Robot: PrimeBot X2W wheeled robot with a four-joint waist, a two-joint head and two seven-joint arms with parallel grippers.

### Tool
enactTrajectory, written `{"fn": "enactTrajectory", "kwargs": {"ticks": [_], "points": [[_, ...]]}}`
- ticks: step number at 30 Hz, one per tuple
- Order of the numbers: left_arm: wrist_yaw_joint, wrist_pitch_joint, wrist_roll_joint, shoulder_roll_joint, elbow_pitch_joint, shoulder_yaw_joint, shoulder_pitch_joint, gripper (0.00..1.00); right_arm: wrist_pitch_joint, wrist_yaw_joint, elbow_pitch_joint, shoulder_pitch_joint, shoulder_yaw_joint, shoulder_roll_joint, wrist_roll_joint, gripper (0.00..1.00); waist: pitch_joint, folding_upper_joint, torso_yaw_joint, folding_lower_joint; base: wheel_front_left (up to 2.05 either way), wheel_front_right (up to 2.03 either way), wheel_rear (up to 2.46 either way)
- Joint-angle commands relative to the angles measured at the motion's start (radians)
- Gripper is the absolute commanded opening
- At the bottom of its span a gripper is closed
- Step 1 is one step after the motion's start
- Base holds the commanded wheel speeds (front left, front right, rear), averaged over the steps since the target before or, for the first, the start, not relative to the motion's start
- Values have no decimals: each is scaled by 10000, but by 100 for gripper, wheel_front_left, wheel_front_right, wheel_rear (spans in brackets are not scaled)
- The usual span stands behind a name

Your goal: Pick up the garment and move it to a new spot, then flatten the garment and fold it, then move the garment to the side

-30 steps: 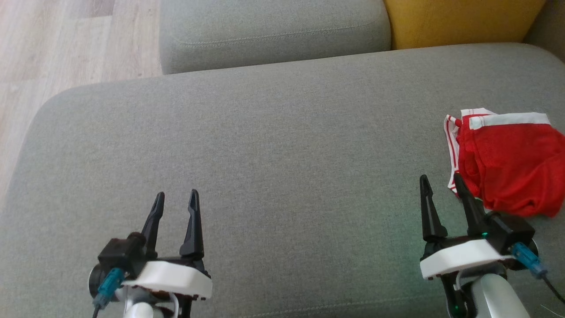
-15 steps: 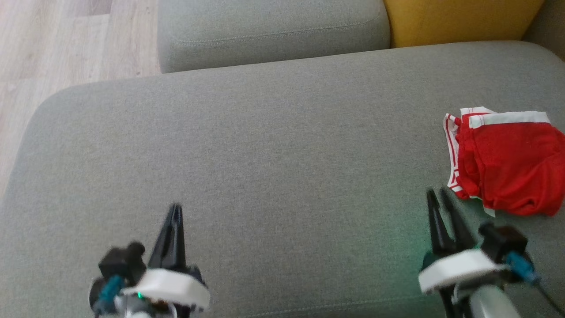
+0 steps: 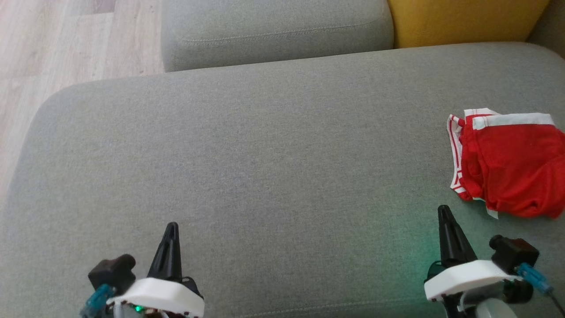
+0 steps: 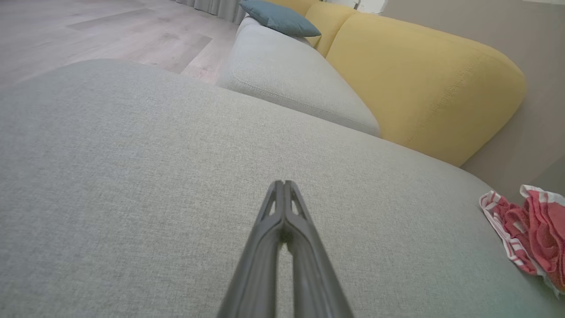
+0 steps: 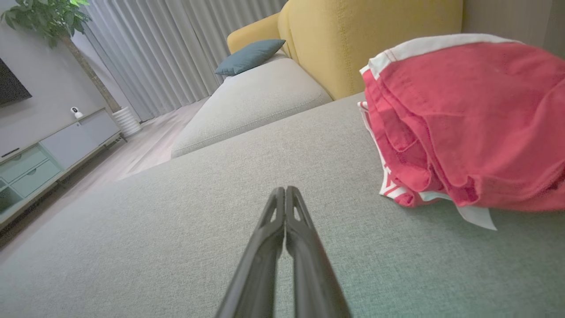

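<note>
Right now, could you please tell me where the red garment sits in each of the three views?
Head view: the red garment lies at the right edge, about mid-height.
Left wrist view: the red garment is at the lower right edge.
Right wrist view: the red garment looms large in the upper right.
Shared landmark: the yellow cushion beyond it, toward the top of every view.

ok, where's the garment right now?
Head view: the red garment lies on the right side of the grey cushion, just beyond the shut right gripper, not touching it.
</note>
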Motion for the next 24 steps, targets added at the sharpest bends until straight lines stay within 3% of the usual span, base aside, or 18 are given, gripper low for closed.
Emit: {"fn": "enactTrajectory", "kwargs": {"ticks": [1,24], "points": [[-102,45,-226,93,-278,170,-517,0,17,9,-377,-450,-52,-67,258,0,0,0,6,0,0,0,0],[-470,595,-2766,206,-73,642,-834,0,620,21,-593,-555,-305,-124,2938,0,19,0,168,0,0,0,0]]}}
